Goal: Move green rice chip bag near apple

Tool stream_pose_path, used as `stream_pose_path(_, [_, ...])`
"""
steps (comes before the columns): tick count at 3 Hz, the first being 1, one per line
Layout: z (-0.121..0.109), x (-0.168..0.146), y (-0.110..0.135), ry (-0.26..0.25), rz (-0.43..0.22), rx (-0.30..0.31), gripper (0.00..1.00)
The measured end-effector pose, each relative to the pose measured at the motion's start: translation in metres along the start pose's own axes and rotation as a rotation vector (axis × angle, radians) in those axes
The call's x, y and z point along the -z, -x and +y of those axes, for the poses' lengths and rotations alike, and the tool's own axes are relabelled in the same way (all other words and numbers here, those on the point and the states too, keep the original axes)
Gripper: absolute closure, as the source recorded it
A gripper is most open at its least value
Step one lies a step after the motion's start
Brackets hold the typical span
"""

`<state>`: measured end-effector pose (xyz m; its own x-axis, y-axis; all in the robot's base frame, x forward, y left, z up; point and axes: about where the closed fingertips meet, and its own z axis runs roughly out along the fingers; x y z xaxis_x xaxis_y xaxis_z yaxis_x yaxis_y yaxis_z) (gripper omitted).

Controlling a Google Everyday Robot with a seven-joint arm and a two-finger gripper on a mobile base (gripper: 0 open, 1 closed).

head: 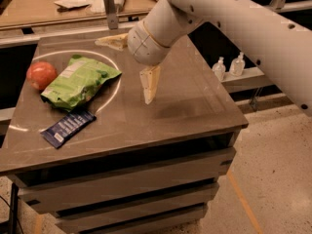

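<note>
The green rice chip bag (78, 81) lies on the brown table (185, 106) at its left side, light green with a whitish patch. The red-orange apple (41, 75) sits just left of the bag, touching it or nearly so. My gripper (123, 71) hangs above the table just right of the bag, open and empty. One cream finger (113, 41) points left over the back of the table. The other finger (149, 83) points down toward the tabletop.
A flat dark-blue wrapped bar (68, 127) lies in front of the bag near the table's front left. A pale ring of light runs around the bag. A workbench (58, 9) with clutter stands behind. Two small bottles (229, 66) stand on a low ledge to the right.
</note>
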<state>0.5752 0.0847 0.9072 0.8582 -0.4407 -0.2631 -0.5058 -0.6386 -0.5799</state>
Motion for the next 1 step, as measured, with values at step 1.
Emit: stream_pose_path(1, [0.0000,0.0000,0.0000,0.000,0.000,0.000,0.00])
